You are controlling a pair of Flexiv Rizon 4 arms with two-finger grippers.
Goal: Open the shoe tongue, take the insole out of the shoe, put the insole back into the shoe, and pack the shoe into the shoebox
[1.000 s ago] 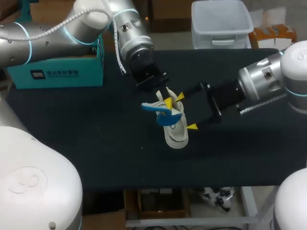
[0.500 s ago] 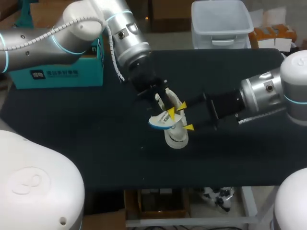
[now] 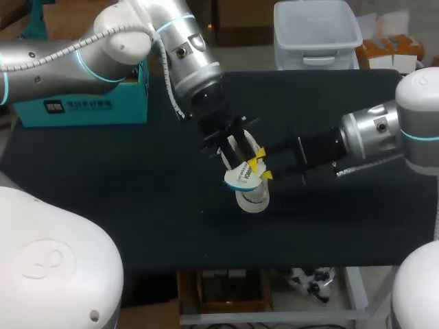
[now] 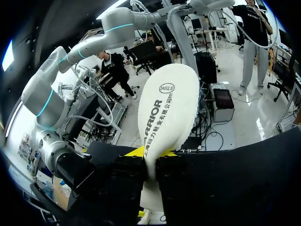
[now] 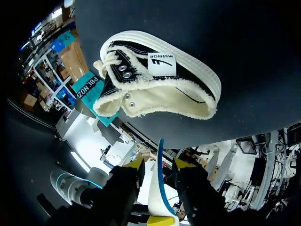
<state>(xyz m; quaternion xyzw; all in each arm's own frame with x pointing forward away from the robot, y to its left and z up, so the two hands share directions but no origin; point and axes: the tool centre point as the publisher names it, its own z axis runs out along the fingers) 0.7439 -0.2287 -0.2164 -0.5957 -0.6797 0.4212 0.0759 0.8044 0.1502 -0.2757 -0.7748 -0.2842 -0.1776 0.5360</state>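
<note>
Shoe (image 3: 252, 197) sits mid-table (image 3: 123, 205), nearest thing, well back from the near edge. Insole (image 3: 240, 177) is out, hanging just above the shoe's middle. Left gripper (image 4: 149, 162) is clamped on the insole. Right gripper (image 5: 160, 168) has a tip on either side of the same insole with gaps showing, so it's not gripping. Reads as start of reinsertion. Next move needs the insole toe lined up with the shoe mouth and the shoe braced. Bare cloth left and right gives room. Shoebox (image 3: 82, 103) is far left, well apart.
</note>
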